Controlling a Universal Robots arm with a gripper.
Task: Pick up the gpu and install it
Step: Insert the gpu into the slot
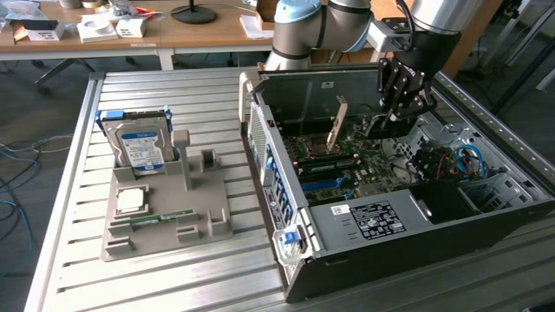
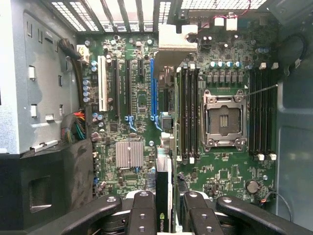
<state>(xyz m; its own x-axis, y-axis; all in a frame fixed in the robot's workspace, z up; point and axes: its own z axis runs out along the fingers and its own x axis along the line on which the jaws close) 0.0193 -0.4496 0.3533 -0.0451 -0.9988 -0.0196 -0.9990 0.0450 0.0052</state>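
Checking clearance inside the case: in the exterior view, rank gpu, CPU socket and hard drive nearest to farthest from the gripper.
1. gpu, held in the gripper inside the case.
2. CPU socket, toward the exterior view's left.
3. hard drive, upright in the tray outside the case.

We see gripper (image 2: 165, 218) clamped on gpu (image 2: 163, 188), card edge-on between dark fingers (image 2: 143, 213). Pale bracket (image 2: 172, 41) at card's far end. We take CPU socket (image 2: 224, 120) on green motherboard (image 2: 220, 171) as landmark: memory slots (image 2: 188, 112) between socket and card; blue slot (image 2: 152, 88), silver heatsink (image 2: 129, 154) beyond card from socket.
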